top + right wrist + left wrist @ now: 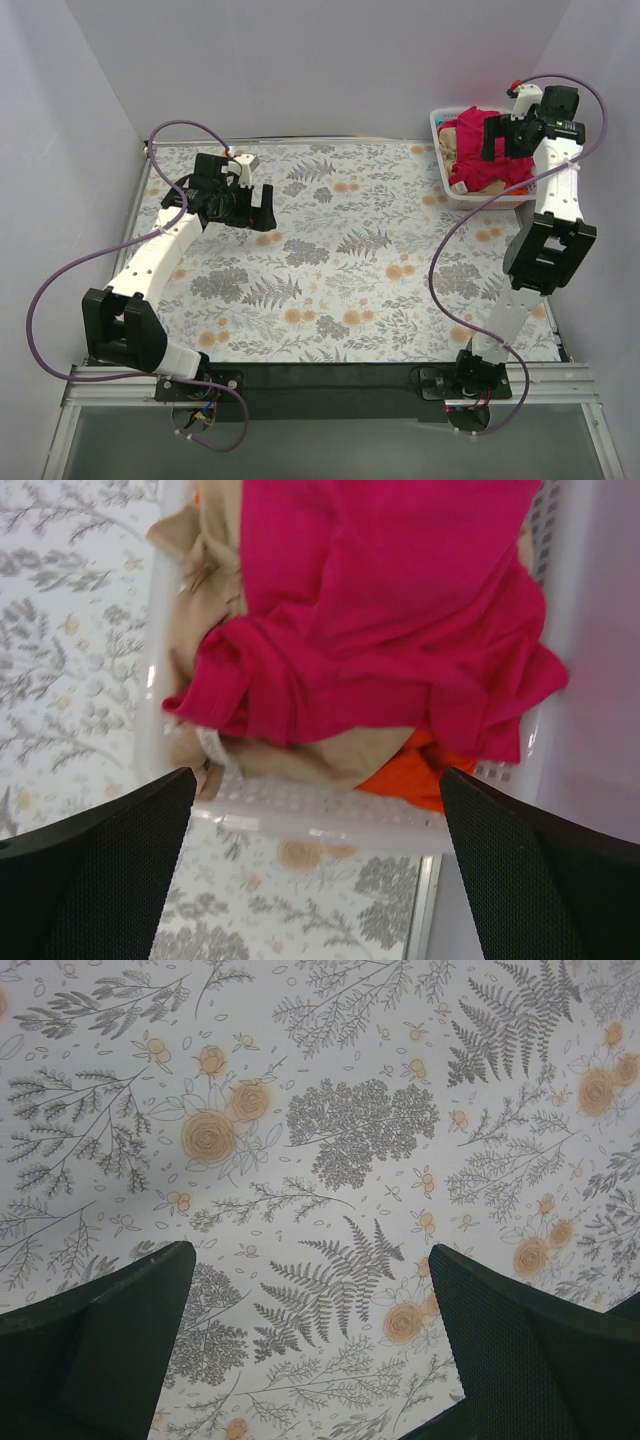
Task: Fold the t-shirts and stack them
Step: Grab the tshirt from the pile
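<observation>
Bench point(350, 270): fern-and-flower printed cover, with both arm bases at its near edge. Left tool point(255, 205): released, fingers point(110, 1350) spread wide and grasping nothing. It hangs over bare printed cover on the bench's left half, well apart from all the shirts. Right tool point(505, 135): released, fingers point(100, 880) spread wide and empty, poised above the near rim of the white lattice basket point(330, 815) at the far right corner. T-shirts, all heaped unfolded in that basket: crimson-pink shirt point(400, 610) crumpled on top, directly beyond the right tool; tan-beige shirt point(200, 570) beneath it, showing along the left side; orange shirt point(420, 770) peeking from under the pink at the near rim.
</observation>
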### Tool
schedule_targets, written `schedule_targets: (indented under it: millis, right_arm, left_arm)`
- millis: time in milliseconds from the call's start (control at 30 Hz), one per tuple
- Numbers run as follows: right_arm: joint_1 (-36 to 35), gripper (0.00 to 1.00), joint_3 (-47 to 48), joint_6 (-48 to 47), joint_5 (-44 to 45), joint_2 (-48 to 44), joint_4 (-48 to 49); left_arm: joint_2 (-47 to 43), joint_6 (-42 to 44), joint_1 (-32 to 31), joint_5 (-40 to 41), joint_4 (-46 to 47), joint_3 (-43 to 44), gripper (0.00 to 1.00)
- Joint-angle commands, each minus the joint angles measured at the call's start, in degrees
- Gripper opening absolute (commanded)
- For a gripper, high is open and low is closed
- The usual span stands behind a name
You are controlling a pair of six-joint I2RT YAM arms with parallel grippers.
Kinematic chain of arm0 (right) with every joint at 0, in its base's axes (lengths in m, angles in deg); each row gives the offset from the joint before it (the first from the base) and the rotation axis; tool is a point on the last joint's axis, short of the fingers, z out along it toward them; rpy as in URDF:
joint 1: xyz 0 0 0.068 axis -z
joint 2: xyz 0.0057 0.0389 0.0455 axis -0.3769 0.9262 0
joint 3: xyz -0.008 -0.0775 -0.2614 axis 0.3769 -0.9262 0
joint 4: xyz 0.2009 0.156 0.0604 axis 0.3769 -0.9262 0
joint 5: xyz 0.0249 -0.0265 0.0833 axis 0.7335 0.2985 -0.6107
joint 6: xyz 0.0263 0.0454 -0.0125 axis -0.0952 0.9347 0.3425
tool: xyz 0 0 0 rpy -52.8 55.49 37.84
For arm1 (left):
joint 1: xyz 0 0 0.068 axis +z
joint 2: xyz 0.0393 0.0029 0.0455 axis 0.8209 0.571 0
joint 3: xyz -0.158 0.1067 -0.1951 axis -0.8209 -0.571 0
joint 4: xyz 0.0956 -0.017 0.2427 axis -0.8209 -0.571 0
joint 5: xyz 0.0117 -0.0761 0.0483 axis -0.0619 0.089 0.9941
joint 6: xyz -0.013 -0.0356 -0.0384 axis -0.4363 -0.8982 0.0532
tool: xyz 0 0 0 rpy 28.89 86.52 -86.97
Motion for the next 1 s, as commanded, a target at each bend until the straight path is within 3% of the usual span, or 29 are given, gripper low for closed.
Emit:
schedule_targets:
  millis: [0, 133, 433, 533, 567, 633, 667, 733, 967]
  right_arm:
    - [0.0, 0.98, 8.1, 2.3, 3.0, 6.4, 5.6]
    - [0.0, 0.98, 15.1, 4.3, 3.5, 14.4, 12.6]
    - [-0.3, 0.95, 17.7, 5.8, 4.2, 22.7, 21.3]
    - [-0.3, 0.72, 18.3, 6.0, 4.3, 22.8, 21.8]
    - [-0.3, 0.55, 17.8, 6.0, 3.3, 22.4, 21.9]
    - [-0.3, 0.39, 17.0, 6.0, 1.8, 20.3, 21.9]
    - [-0.3, 0.18, 16.6, 6.1, 1.1, 19.5, 21.9]
    - [-0.3, 0.01, 15.6, 7.0, 0.1, 16.5, 21.9]
    - [-0.3, 0.01, 11.2, 11.7, -5.5, 1.8, 21.9]
  left_arm:
    - [-3.0, -0.7, 1.1, 1.6, 1.9, 0.5, 0.98]
    - [-1.7, 0.0, 1.6, 3.9, 0.5, 0.8, 0.98]
    - [-1.2, 1.2, 2.0, 7.5, -1.3, 0.7, 0.98]
    - [-1.6, 1.3, 2.1, 8.6, -1.8, 0.7, 0.98]
    - [-1.8, 1.2, 2.1, 8.6, -1.6, 0.7, 0.98]
    - [-2.3, 0.9, 2.1, 8.7, -1.4, 0.4, 0.98]
    - [-2.3, 0.8, 2.1, 8.7, -1.2, 0.1, 0.98]
    - [-2.5, 0.7, 2.2, 9.1, -0.7, -0.1, 0.98]
    - [-2.4, -1.2, 3.2, 7.8, -0.6, 2.0, 0.98]
